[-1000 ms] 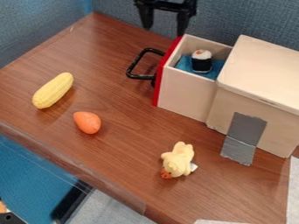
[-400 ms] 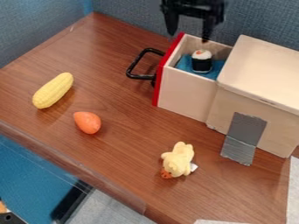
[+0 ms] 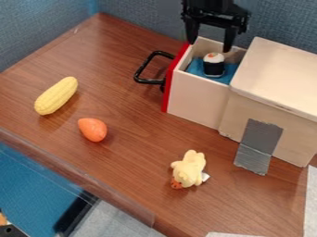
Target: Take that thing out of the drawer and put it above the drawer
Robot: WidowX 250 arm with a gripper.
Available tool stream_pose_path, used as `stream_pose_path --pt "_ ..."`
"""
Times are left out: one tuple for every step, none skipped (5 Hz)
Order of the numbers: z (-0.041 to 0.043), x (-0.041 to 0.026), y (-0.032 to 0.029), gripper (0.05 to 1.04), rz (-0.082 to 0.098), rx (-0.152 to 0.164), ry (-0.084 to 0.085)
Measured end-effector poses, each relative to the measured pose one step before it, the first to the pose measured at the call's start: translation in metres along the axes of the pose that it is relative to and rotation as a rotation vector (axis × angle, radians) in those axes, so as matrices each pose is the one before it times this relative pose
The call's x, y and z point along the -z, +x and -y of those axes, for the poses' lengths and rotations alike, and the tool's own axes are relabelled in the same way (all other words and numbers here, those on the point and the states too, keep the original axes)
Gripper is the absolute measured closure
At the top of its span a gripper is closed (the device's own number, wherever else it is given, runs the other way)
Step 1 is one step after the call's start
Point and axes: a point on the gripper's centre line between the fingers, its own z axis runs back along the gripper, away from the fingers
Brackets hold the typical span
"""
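"Checking status: is the pincer loaded?"

"Negative: spread, empty, at the far side of the open drawer. Toy sushi inside, on blue lining. Grasp, lift and placement, presumably on the box top, remain."

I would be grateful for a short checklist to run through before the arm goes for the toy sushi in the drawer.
1. Drawer open: ok, it stands pulled out of the wooden box.
2. Toy sushi upright inside: ok, on the blue lining.
3. Gripper open: ok, fingers apart with nothing between them.
4. Fingers around the sushi: not ok, they hang above it.
5. Exact alignment and height over the sushi: cannot tell from this single slanted view.
6. Loose toys away from the drawer: ok, the corn, orange toy and yellow plush lie apart from it.
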Motion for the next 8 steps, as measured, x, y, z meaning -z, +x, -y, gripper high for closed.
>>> stream_pose_path --pt "0.00318 0.0109 0.00088 0.083 -0.0241 -0.0051 0.0054" --pt "0.00324 0.00835 0.00155 0.083 -0.0124 0.0023 0.0086" --pt "-0.00051 0.00972 -0.00237 0.083 -0.0345 -0.0077 0.0074" --pt "-0.00012 0.00671 -0.00072 0.132 -0.0216 0.0003 0.0087" --pt "0.00108 -0.00001 0.00076 0.416 0.0048 -0.0025 -0.0068" --pt "-0.00227 -0.00004 -0.00072 0.62 -0.0108 -0.0063 -0.0143" --pt "-0.00831 -0.01403 0.00167 0.675 0.0362 -0.0182 -0.0273" --pt "-0.00231 -0.04179 0.00557 0.676 0.0845 -0.0149 -0.0286"
